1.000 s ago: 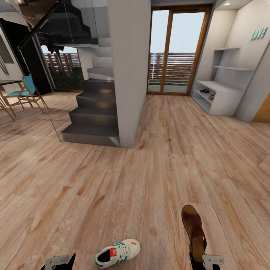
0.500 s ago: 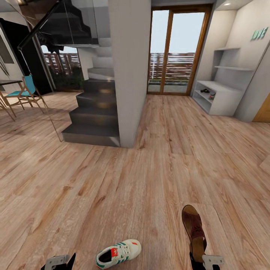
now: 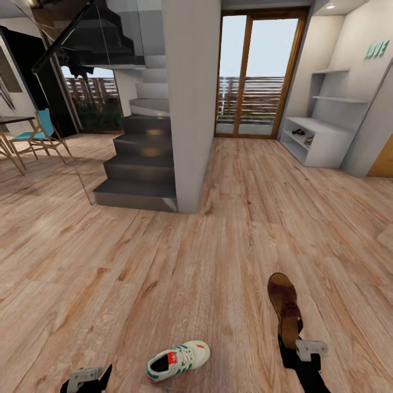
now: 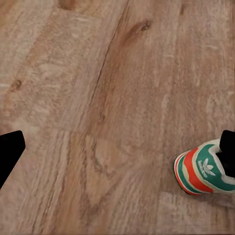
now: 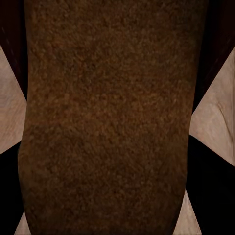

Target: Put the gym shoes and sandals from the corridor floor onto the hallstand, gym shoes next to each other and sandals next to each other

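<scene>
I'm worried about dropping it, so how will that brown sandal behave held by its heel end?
The sandal juts forward from the right hand, so the toe may sag or swing. Its leather-looking footbed seems matte, probably not slippery. It looks fairly stiff and likely light.

Even, bright daylight in a soft simulator render.

Light comes chiefly from the far glass doors (image 3: pixel 257 73), where sky and balcony rails wash out pale; a ceiling spot (image 3: pixel 331 6) glows at far right. The wood floor (image 3: pixel 164 262) is evenly lit with faint sheen and weak shadows; the dark staircase (image 3: pixel 139 174) and the far-left wall fall into deep shade. Straight lines bow toward the edges of the head view, a wide-lens warp. The whole render is slightly blurred, with blocky compression. In the right wrist view the brown sandal (image 5: pixel 110 117) is a close, grainy, unfocused mass.
</scene>
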